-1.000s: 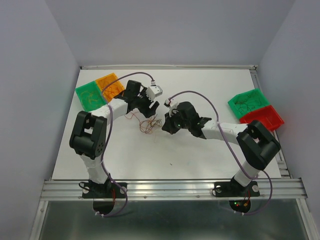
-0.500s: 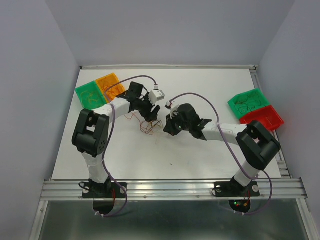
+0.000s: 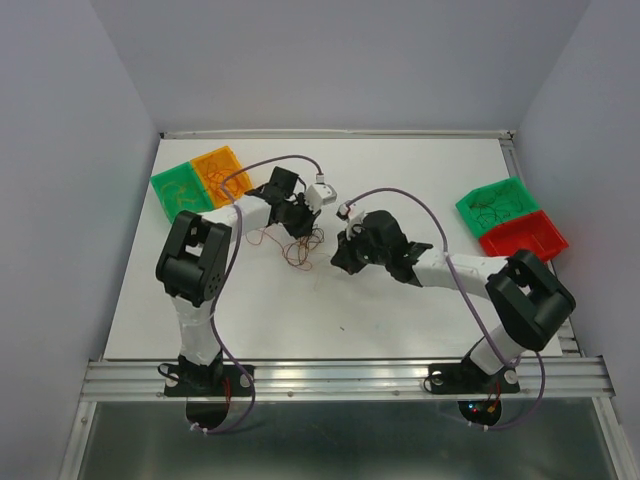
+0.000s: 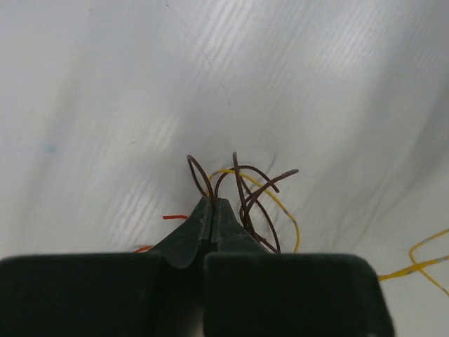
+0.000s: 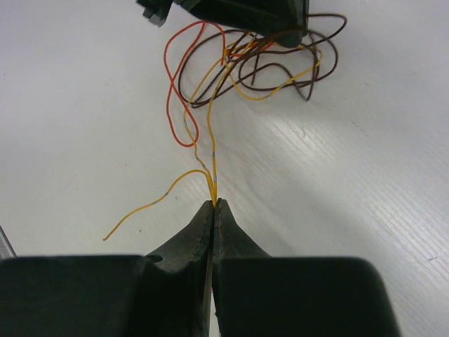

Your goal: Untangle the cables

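A loose tangle of thin wires [image 3: 303,245] lies mid-table between my two grippers. My left gripper [image 4: 212,201] is shut on the brown wire [image 4: 245,193], whose loops rise just past its tips. A yellow wire [image 4: 284,207] and bits of red wire [image 4: 175,217] show beside it. My right gripper [image 5: 215,203] is shut on the yellow wire [image 5: 212,165], which runs slack up to the knot of brown wire [image 5: 266,67] and red wire [image 5: 170,112]. From above, the left gripper [image 3: 300,222] sits at the tangle's far side, the right gripper [image 3: 340,258] to its right.
Green bin [image 3: 176,190] and orange bin [image 3: 221,170] sit at the far left, holding wires. A green bin [image 3: 497,206] and a red bin [image 3: 524,236] stand at the right edge. The left arm's black jaw tip [image 5: 238,17] shows at the top of the right wrist view.
The left gripper has moved right and toward the tangle over the last second. The right gripper has shifted slightly right and nearer, drawing the yellow wire out.
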Motion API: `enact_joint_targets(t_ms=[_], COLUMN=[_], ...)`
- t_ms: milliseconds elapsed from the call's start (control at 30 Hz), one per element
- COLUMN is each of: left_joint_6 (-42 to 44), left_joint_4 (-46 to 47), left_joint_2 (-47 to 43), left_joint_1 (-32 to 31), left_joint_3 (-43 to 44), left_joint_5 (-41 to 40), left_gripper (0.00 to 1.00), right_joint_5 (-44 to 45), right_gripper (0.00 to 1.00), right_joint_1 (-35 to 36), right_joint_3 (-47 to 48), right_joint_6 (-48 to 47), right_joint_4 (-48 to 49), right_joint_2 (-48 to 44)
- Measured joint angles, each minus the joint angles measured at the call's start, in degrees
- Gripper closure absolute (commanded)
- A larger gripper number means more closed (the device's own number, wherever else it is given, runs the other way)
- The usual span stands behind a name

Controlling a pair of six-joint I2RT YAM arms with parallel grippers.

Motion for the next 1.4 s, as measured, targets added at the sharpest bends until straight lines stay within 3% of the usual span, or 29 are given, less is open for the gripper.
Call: enact_joint_targets(t_ms=[267,433,600,700,833,900,933,967,1000,1033,1400], left_joint_6=[-5.3,-7.0,-8.2,-8.6,-8.7,-8.6,-8.6,-8.5,-8.5,-8.4,-8.4], left_joint_4=[4.5,8.5,9.7,9.4,9.5,9.6,9.4,9.3,9.4,9.3,18.8], left_joint_2=[-4.6,-6.8,-3.2,-1.1,-1.9,-2.9,-3.9,-4.7,-6.0,-7.4,-30.8], left_joint_1=[5.1,7.6,7.0,6.5,5.0,3.8,3.0,2.5,2.0,1.5,1.4], left_joint_3=[4.7,8.5,9.2,8.3,5.1,3.3,2.2,1.5,0.5,-0.3,-12.6], left_joint_5=[-11.4,-16.4,-17.2,-16.6,-17.0,-16.2,-15.6,-15.2,-14.9,-14.6,-13.5], left_gripper=[1.0,1.0,1.0,1.0,1.0,0.84,0.62,0.5,0.21,0.02,0.01], right_joint_5=[5.8,10.8,17.0,19.5,20.2,20.2,20.2,20.2,20.2,20.2,19.5], right_gripper=[0.99,1.0,1.0,0.99,0.99,1.0,0.99,0.99,1.0,0.99,0.99], right_joint_1=[0.0,0.0,0.0,0.0,0.0,0.0,0.0,0.0,0.0,0.0,0.0], right_joint_3=[-7.2,-12.1,-11.9,-9.8,-5.4,-3.8,-2.7,-2.0,-1.4,-0.9,2.3], right_joint_6=[3.5,7.1,8.8,8.7,8.3,7.7,7.3,7.1,6.8,6.7,6.1], right_joint_4=[0.5,-0.1,-0.5,-0.9,-2.6,-3.2,-3.8,-4.3,-4.7,-5.0,-5.2], right_joint_2=[-14.8,-35.5,-55.4,-57.8,-52.2,-50.0,-48.0,-46.7,-45.8,-45.2,-40.7])
